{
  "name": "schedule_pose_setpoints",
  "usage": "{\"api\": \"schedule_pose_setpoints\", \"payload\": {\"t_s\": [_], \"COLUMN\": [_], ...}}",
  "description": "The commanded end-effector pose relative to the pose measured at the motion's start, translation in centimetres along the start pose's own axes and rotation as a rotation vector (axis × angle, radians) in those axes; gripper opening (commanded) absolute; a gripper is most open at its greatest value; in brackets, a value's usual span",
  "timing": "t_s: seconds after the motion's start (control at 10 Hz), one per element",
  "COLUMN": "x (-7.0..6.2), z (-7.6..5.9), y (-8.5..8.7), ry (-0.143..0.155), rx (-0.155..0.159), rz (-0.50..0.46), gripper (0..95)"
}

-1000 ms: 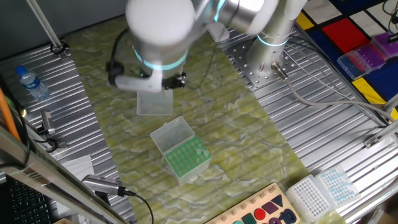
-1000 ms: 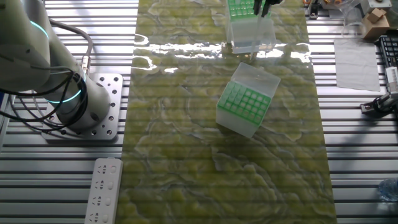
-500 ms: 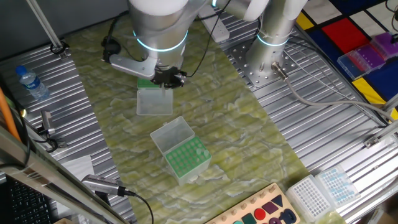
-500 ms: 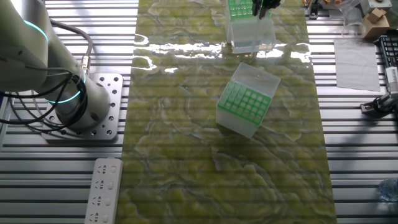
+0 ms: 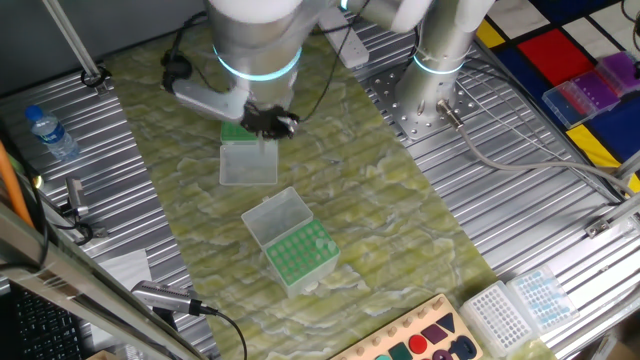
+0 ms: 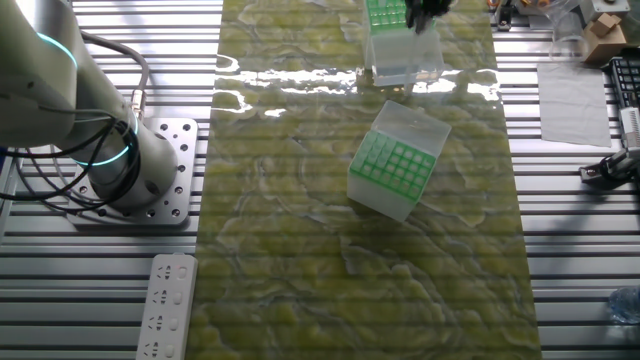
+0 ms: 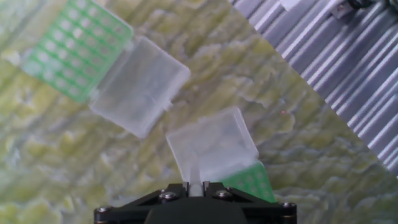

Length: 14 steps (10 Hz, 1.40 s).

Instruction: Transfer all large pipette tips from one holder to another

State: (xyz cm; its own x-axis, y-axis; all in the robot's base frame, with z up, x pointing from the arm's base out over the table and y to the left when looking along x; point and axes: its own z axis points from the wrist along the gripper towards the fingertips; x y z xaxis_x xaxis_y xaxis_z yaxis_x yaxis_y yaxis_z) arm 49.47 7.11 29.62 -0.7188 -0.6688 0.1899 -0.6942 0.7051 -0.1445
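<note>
While the gripper [image 7: 194,185] hangs over the far holder [image 5: 246,158], fingers apparently pinching one pipette tip [image 7: 193,174], next comes seating it.

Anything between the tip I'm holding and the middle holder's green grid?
That holder has its own open lid on the side toward the gripper. Otherwise just the far holder's open lid and mat lie beyond the pipette tip in the jaws.

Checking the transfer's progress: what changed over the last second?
The arm shifted slightly above the far holder. The hand has a pipette tip between its fingers. Both holders, including the near one, stayed put.
</note>
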Motion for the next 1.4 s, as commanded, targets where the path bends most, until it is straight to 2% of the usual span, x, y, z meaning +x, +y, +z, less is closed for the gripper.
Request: {"api": "schedule_pose_setpoints", "payload": {"t_s": [0.1,0.5,1.4], "x": [2.1,3.7,4.5], "z": [0.5,1.5,2.6], "y": [-1.0,-2.1,-2.5], "ry": [-0.016,-0.015,-0.014], "rx": [0.023,0.046,0.094], "rz": [-0.094,-0.129,-0.168], "gripper": [0.0,0.0,0.0]}}
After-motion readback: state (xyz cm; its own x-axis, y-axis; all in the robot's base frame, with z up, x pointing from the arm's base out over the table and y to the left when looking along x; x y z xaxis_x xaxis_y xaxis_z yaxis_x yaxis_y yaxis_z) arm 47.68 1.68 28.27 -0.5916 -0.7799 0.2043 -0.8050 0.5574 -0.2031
